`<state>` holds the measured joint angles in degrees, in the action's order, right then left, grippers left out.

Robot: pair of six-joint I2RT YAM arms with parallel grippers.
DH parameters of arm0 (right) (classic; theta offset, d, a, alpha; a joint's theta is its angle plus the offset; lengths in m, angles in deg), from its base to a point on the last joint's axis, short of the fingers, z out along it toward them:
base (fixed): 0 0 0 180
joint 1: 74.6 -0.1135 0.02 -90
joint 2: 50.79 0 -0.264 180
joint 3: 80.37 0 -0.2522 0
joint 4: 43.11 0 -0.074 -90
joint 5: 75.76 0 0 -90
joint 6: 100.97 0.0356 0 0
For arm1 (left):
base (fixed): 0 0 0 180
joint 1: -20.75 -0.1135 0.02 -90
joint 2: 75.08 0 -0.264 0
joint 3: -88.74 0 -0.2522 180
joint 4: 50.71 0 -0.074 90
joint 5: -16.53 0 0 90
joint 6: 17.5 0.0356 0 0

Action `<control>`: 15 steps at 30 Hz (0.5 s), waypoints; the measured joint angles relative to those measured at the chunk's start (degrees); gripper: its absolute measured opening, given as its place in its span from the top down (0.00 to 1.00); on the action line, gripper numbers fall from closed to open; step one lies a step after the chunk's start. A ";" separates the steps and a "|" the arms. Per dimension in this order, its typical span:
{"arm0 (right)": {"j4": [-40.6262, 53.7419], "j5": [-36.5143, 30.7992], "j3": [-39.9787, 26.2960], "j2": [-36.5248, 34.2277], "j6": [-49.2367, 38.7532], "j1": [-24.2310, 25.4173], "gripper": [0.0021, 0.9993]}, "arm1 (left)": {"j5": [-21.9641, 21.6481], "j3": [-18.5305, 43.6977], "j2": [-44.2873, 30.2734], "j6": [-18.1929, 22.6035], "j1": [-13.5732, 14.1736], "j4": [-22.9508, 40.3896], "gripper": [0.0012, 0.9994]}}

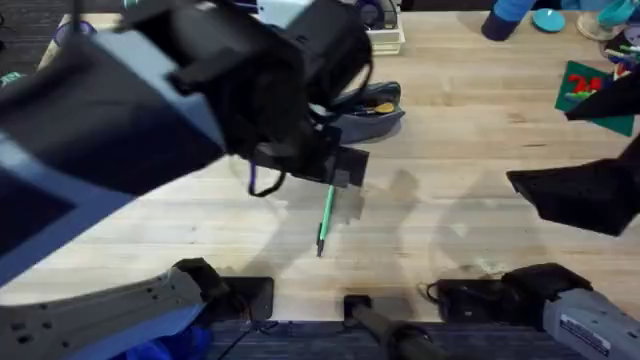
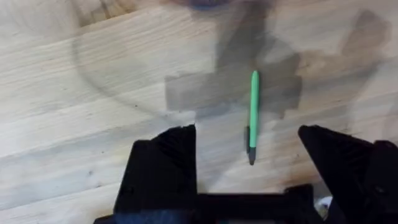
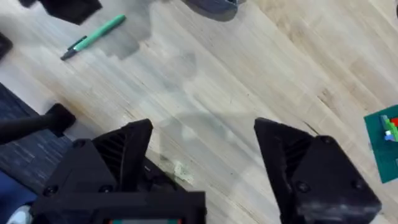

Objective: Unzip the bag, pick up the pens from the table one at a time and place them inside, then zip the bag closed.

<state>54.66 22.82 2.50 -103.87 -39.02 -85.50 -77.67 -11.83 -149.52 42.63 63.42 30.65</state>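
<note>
A bright green pen with a dark tip lies on the pale wooden table, a little nearer than the grey-blue bag. The bag's zipper looks open and something yellow shows inside; my left arm hides its left part. In the left wrist view my left gripper hovers open above the pen, which lies between the black fingers. My right gripper is open and holds nothing, over bare wood to the right of the pen and the bag.
A white tray box stands behind the bag. Blue objects and a green card sit at the far right. My raised right arm hangs over the table's right side. The near edge drops to dark floor.
</note>
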 joint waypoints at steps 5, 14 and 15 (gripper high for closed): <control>0.00 0.00 0.00 -0.02 -0.02 0.00 0.00 | -2.55 -2.60 -1.69 -3.67 4.70 -7.12 0.00; 0.00 0.00 0.00 -0.02 -0.02 0.00 0.00 | -2.72 -12.48 -1.67 -10.09 7.43 -13.76 0.01; 0.00 0.00 0.01 -0.02 -0.04 0.00 0.00 | -2.69 -12.93 -1.69 -10.38 7.43 -14.70 0.01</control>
<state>54.66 22.82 2.51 -103.89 -39.06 -85.50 -80.36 -24.76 -151.21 32.24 70.86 15.94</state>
